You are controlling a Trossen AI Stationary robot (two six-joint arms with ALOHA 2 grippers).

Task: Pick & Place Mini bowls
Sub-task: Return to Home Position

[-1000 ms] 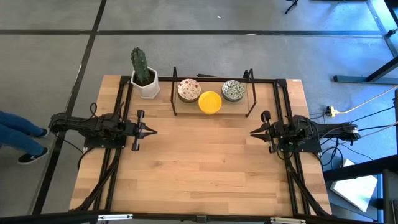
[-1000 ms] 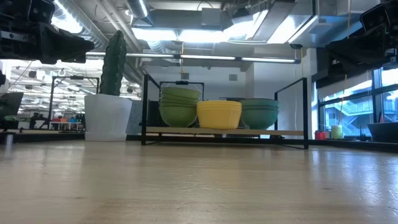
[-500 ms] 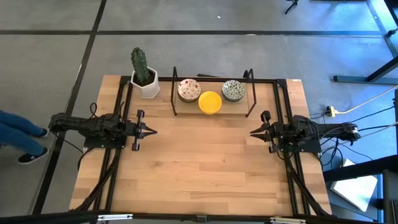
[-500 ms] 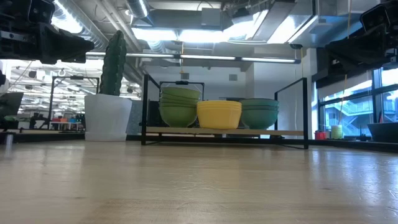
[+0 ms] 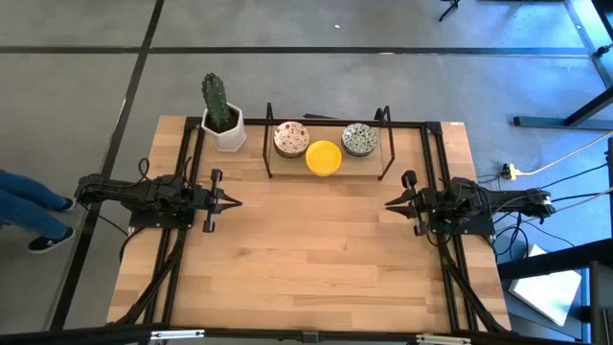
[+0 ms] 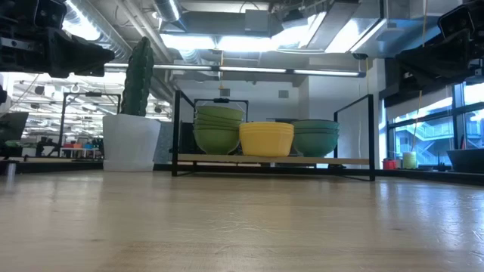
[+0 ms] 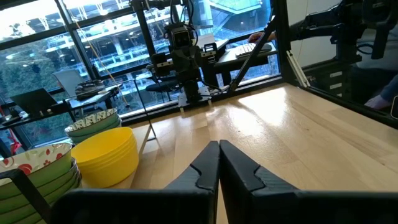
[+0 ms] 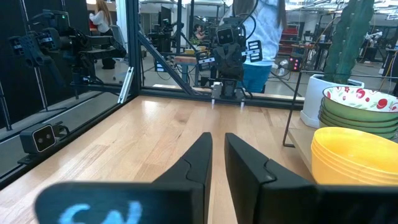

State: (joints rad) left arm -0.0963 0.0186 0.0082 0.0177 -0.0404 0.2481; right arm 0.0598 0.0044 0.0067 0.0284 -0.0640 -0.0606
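Observation:
Three stacks of mini bowls stand in a black wire rack at the table's far edge: red-speckled, yellow and blue-green patterned. In the low view their outer walls show green, yellow and teal. My left gripper hovers shut at the table's left, pointing right. My right gripper hovers at the right, pointing left, shut but for a thin slit. Both are well short of the bowls.
A white pot with a cactus stands left of the rack at the far left corner. Bare wood fills the table's middle and near side. A person's legs show beyond the left edge. Black frame rails run along both sides.

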